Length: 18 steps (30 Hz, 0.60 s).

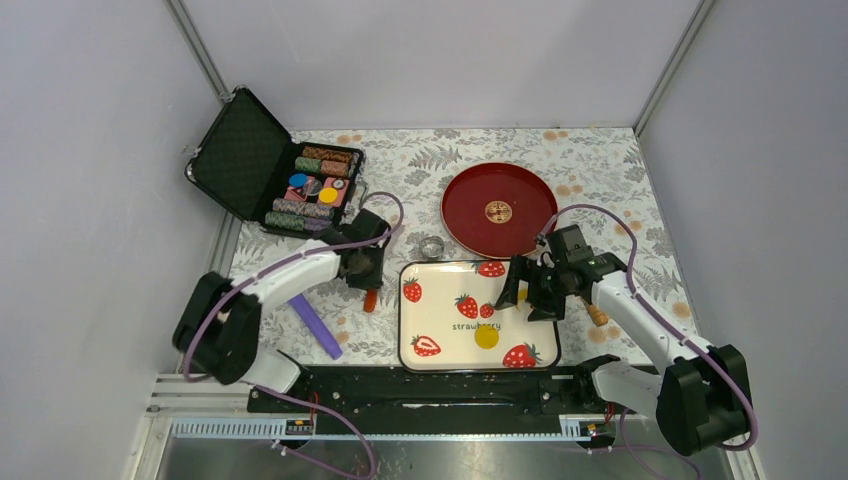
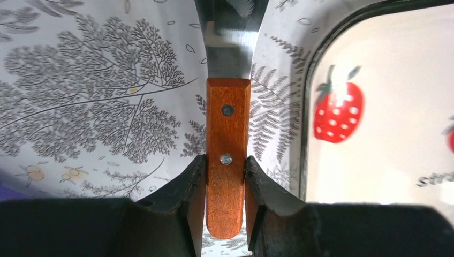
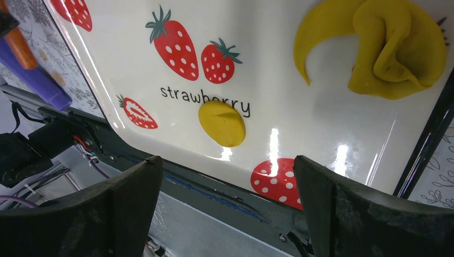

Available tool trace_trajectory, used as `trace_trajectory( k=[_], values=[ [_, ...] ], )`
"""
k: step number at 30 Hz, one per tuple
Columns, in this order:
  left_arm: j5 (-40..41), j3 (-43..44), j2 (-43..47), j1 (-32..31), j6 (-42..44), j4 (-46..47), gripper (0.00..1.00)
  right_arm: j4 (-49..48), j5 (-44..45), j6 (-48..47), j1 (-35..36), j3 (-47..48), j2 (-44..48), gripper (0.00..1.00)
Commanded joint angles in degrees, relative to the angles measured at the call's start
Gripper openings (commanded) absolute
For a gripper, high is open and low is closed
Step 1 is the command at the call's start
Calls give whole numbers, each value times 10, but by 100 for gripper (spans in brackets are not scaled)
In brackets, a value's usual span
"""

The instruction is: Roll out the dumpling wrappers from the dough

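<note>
Right wrist view looks past the right gripper (image 3: 227, 163), its fingers spread wide with nothing between them, down onto the strawberry-print tray (image 3: 321, 123). Nearest, just beyond the gap between the fingers, lies the round dumpling wrapper (image 3: 222, 123), overlapping the printed word. Farther off, toward the right finger's side, sits the dough (image 3: 396, 48), a folded lump with a crescent tail. Left wrist view shows the left gripper (image 2: 226, 160) clamped on the wooden handle (image 2: 228, 128) of a tool whose metal blade (image 2: 230, 53) reaches away over the fern-print cloth (image 2: 107, 107), just beside the tray's dark rim. Top external view alone places both arms. A purple rod (image 1: 315, 325) lies near the left arm, and the wrapper sits by the tray's front edge. The right gripper hovers over the tray's right half, hiding most of the dough, and a red plate (image 1: 500, 208) lies beyond the tray.
</note>
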<state>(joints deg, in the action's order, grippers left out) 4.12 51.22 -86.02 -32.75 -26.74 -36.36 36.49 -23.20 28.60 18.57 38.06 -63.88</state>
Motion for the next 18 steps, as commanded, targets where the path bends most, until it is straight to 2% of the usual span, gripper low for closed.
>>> trace_trajectory(
  k=[1, 6, 12, 18],
  values=[
    [5, -6, 103, 4, -12, 22, 0, -4, 0, 4, -12, 20, 3, 99],
    [21, -21, 193, 5, 3, 5, 0, 20, 19, -10, -23, 38, -4, 100],
    [-2, -20, 234, -4, 56, -21, 0, 57, 90, -22, -43, 61, -5, 99],
    [-2, -14, 264, -65, 145, -27, 0, 51, 128, -9, -96, 50, -8, 99]
  ],
)
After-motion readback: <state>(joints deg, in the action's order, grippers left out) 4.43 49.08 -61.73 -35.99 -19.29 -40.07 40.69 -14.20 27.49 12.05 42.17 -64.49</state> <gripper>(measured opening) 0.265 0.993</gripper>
